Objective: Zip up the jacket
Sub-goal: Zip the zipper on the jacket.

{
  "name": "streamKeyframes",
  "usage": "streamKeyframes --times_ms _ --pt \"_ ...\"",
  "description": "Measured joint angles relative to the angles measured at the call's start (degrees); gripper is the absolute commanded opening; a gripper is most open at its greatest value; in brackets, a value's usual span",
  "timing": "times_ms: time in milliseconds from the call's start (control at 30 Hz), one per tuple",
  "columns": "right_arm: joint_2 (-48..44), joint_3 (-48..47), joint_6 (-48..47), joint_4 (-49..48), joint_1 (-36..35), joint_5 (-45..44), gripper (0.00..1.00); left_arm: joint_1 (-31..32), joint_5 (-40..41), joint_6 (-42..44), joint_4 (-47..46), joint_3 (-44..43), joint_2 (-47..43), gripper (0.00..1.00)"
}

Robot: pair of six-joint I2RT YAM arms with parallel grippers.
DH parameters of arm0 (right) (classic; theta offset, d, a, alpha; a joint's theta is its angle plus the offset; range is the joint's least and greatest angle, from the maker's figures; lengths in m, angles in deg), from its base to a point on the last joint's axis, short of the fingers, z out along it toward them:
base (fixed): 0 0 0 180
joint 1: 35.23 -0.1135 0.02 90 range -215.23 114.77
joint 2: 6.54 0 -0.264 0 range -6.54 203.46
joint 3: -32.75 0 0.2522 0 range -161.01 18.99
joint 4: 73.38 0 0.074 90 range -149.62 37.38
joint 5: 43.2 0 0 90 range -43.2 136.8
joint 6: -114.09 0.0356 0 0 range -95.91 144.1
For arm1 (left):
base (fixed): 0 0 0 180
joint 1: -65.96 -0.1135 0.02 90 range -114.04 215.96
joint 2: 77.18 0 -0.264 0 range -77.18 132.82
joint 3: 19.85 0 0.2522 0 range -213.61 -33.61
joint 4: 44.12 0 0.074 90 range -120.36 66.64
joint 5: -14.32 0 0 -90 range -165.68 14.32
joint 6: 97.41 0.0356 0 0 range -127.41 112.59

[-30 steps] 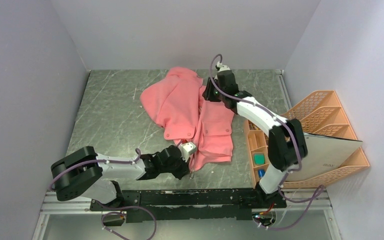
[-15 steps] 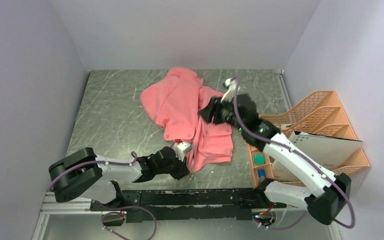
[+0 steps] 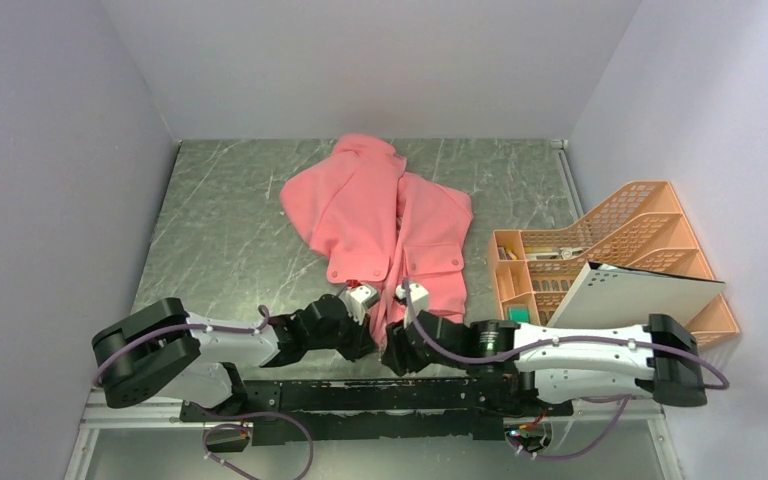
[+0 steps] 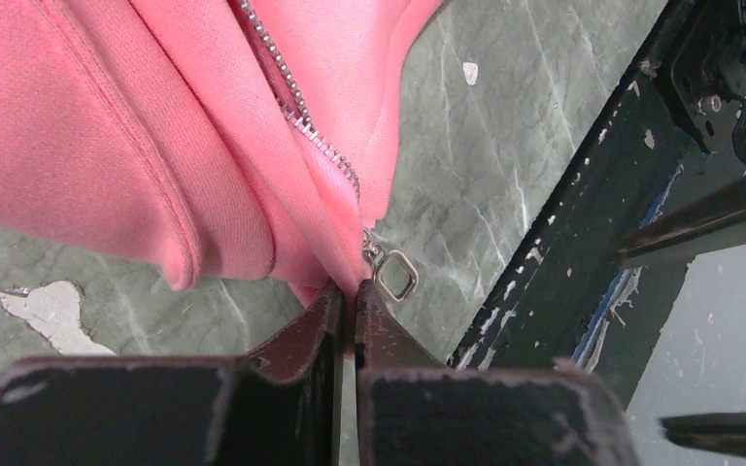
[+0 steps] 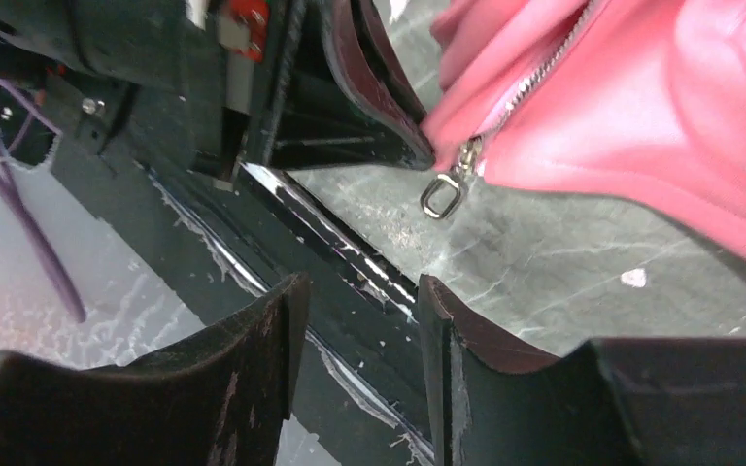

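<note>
Overhead, the salmon-pink jacket is seen spread on the grey marbled table, with its collar toward the far wall and its hem toward the arm bases. An orange desk organiser stands well apart on the right. The left gripper and the right gripper are brought together at the near hem, just beside each other.

In the left wrist view, the left fingers are pressed together with a fold of the hem pinched between them. The grip is taken directly below the lower end of the zipper teeth. The metal zipper pull, a small rectangular ring, hangs free just beside the fingertips. It lies over the table near the dark base rail.

In the right wrist view, the right fingers are held partly apart and nothing is held between them. The pull is seen ahead of the gap, not yet enclosed and apart from both fingers.

Because the slider sits at the hem end, closure is judged not yet begun. The step in hand is anchoring the hem and approaching the pull. For the next move, the right gripper must be advanced until the ring lies between its fingers, then closed. The pull is small and loose, so precise alignment is required. The hem must be held taut while the pull is drawn toward the collar.
</note>
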Motion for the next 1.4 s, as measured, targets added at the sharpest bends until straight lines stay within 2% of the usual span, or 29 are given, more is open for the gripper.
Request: streamKeyframes --times_ms 167,400,567,1067,1400 --pt "5.11 2.47 5.81 -2.25 -5.29 -5.70 0.51 0.00 -0.13 0.00 0.15 0.70 -1.07 0.05" --pt "7.76 7.32 9.68 -6.19 -5.88 -11.10 0.54 -0.02 -1.36 -0.48 -2.40 2.38 -1.07 0.05" --pt "9.22 10.27 9.81 -12.35 -5.90 -11.47 0.54 -0.11 -3.06 -2.54 -5.35 3.80 -0.98 0.05" --pt "-2.01 18.14 12.26 -20.63 -5.75 -10.99 0.57 -0.11 -6.47 -6.29 -9.05 5.03 -3.23 0.05" --pt "-3.91 23.91 13.33 -27.21 -5.35 -9.40 0.56 -0.11 -6.88 -7.48 -9.09 5.03 -4.09 0.05"
